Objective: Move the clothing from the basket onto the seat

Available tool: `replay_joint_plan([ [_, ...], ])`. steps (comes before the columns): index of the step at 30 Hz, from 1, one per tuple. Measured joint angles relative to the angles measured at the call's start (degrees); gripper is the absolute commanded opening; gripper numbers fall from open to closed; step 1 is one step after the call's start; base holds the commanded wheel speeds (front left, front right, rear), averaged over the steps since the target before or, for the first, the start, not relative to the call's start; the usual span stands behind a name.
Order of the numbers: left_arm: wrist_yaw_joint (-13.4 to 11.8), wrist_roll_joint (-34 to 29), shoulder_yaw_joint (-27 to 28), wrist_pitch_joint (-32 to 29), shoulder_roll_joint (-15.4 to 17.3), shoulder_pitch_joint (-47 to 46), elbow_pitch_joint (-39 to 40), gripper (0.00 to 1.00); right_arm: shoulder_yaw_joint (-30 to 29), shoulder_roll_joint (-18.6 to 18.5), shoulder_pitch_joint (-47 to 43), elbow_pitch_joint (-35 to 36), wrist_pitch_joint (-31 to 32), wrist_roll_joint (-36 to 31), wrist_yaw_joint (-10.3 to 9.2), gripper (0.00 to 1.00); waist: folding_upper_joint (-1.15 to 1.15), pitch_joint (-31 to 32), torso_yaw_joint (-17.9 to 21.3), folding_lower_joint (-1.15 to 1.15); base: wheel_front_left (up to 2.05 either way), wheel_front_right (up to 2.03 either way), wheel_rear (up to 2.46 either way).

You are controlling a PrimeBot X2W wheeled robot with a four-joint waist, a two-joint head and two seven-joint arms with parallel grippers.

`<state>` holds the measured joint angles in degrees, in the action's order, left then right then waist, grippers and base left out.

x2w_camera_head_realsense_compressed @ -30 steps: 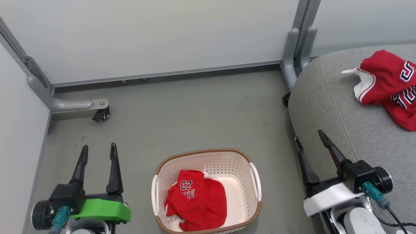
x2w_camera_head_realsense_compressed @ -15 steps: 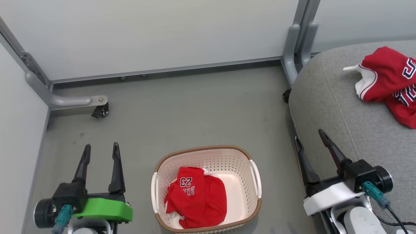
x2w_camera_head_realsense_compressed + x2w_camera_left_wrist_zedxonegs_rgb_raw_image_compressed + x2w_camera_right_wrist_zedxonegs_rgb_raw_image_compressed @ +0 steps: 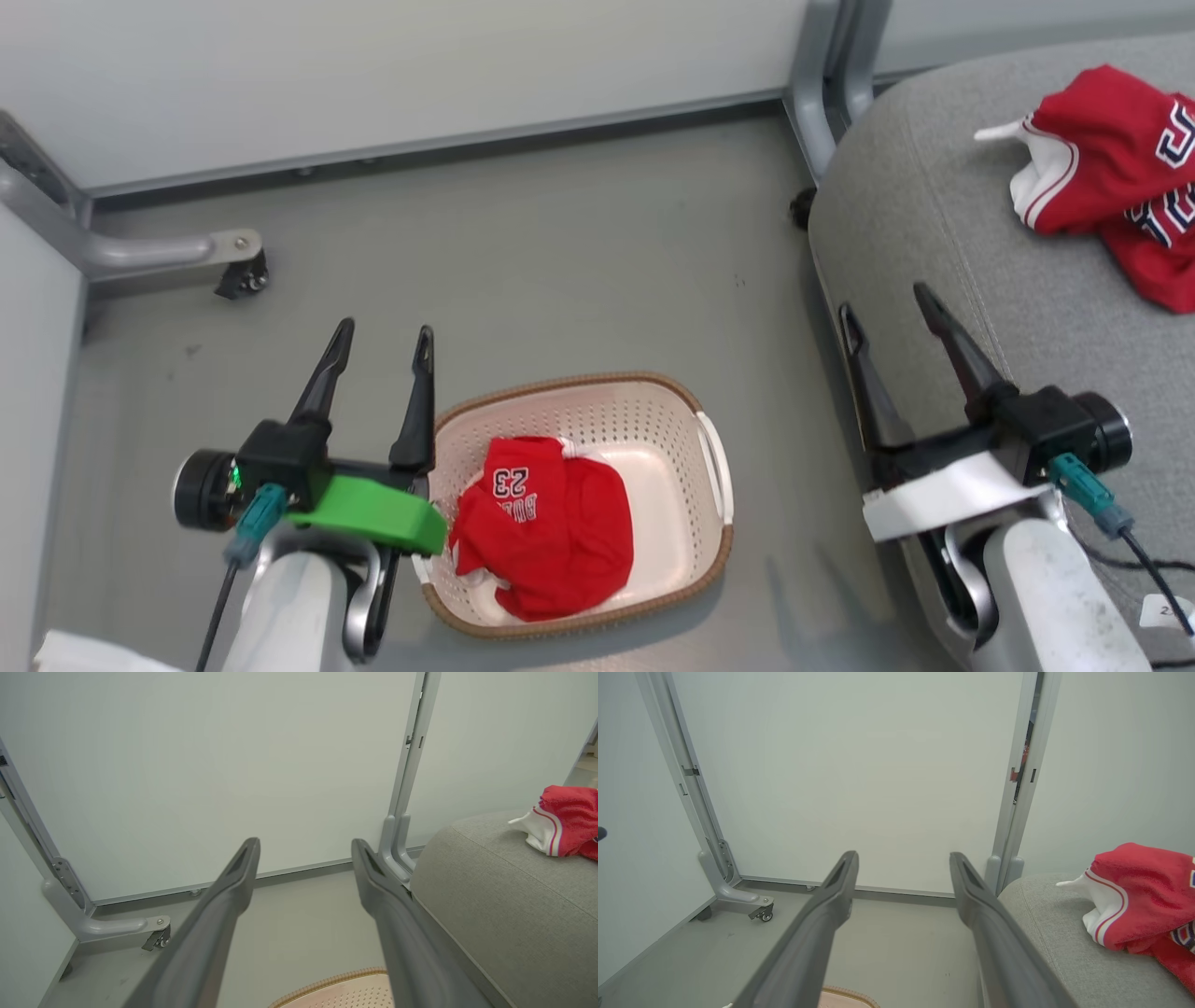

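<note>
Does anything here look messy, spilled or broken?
Nothing looks broken or spilled. The red garment is merely crumpled inside the basket, and the second garment lies in a rumpled heap on the grey seat.

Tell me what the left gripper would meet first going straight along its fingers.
Probably the pale wall panel, low near its floor rail; the way ahead of the left gripper looks free till then.

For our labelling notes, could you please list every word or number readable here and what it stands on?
"23": on the red garment in the basket.
Lettering under it: blurred.
Lettering on the other garment on the seat: cut off, unreadable.
White tag at lower right: too small.
</note>
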<state>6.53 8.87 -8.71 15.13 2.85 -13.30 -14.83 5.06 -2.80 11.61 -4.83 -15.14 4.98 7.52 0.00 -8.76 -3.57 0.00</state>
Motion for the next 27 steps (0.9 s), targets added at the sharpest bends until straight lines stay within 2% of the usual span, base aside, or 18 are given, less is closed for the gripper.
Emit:
replay_joint_plan([
  [10, 0.6, -2.4, -5.3, 0.0, 0.5, -10.9, -9.5, 1.0, 0.2, 0.0, 9.1, 3.4, 0.0, 0.6, -0.01, 1.0, 0.0, -8.5, 4.1, 0.0, 0.0, 0.0, 0.0],
  [27, 0.9, -3.4, -15.0, 0.0, 6.4, -26.4, -28.2, 1.0, 2.4, 0.0, 21.0, 7.3, 0.0, 2.8, -0.01, 1.0, 0.0, -26.2, 10.9, 0.0, 0.0, 0.0, 0.0],
])
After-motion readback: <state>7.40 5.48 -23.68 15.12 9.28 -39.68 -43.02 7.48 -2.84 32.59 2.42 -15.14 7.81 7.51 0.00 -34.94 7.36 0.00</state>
